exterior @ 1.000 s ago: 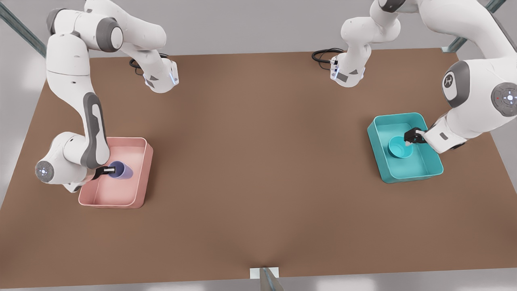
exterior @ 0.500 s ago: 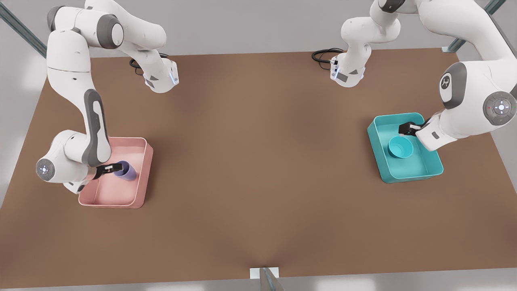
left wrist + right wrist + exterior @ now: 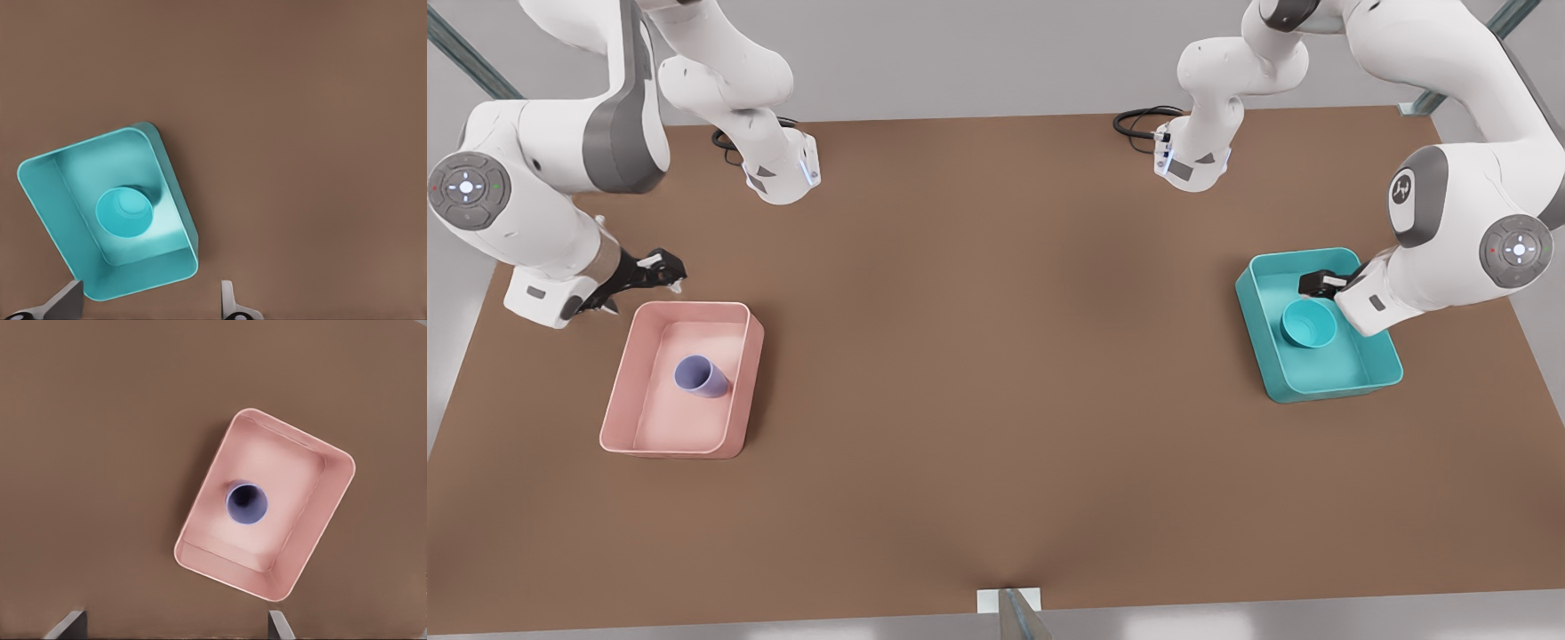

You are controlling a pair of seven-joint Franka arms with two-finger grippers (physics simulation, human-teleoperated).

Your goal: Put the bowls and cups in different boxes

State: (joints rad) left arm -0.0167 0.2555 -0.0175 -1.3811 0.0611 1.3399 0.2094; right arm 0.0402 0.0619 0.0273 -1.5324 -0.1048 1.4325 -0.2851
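- My left hand (image 3: 1319,284) hangs over the teal box (image 3: 1258,333) on the front view's right, near the box's far wall and just beside the teal bowl (image 3: 1308,322), not touching it.
- Left hand is spread wide and empty; in the left wrist view its two fingertips (image 3: 67,300) sit far apart with nothing between them.
- Teal bowl sits upright, mouth up, on the floor of the teal box, roughly mid-box; the left wrist view shows the bowl (image 3: 124,212) inside the teal box (image 3: 175,193) from above.
- My right hand (image 3: 660,267) is on the front view's left, above bare table (image 3: 996,373), just past the far-left corner of the pink box (image 3: 743,391) and outside it.
- Right hand is also open and holds nothing; the right wrist view has its fingertips (image 3: 68,625) well apart at the frame edge.
- Lavender cup (image 3: 700,375) rests in the pink box, about the middle, leaning a little in the front view, mouth facing up and toward the front view's left.
- Right wrist view looks straight down on the cup (image 3: 246,503), dark open mouth visible, standing on the floor of the pink box (image 3: 200,560), apart from all four walls.
- The two boxes are well apart, one at each side of the brown table.
- Cup in pink, bowl in teal: each in its own box.
- Black cables (image 3: 1138,120) lie at the table's far edge by the arm bases.
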